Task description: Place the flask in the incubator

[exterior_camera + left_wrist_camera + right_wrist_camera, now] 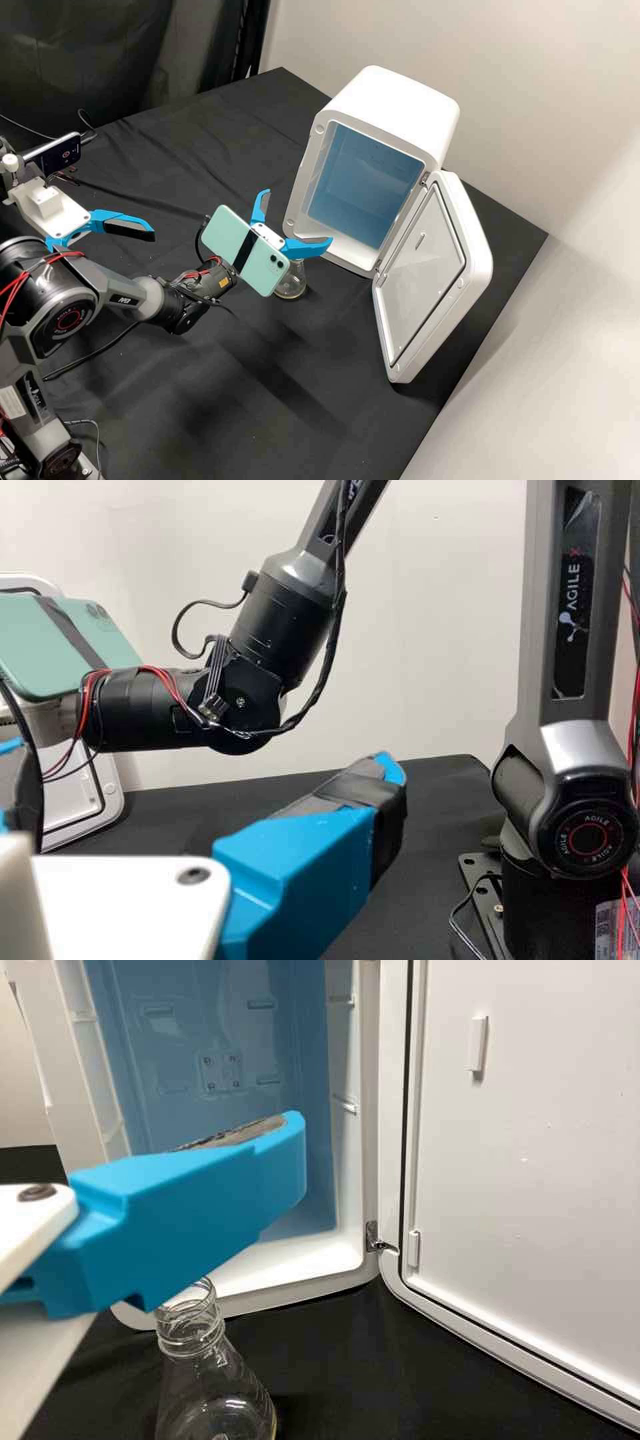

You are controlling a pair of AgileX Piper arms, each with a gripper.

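Before the incubator (393, 100), the flask (292, 281) stands upright on the bench (267, 387).
Right gripper (288, 228) hovers just above its neck, fingers (261, 203) spread wide, holding nothing; the incubator door (433, 280) hangs open beside it.

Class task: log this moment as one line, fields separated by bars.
right end effector: open, over flask | flask: upright on bench, before incubator | door: open | left end effector: open, far from flask

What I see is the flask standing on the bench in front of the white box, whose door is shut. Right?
Not quite. The door is wide open, not shut, as the high view shows. The flask does stand on the bench in front of the white box.
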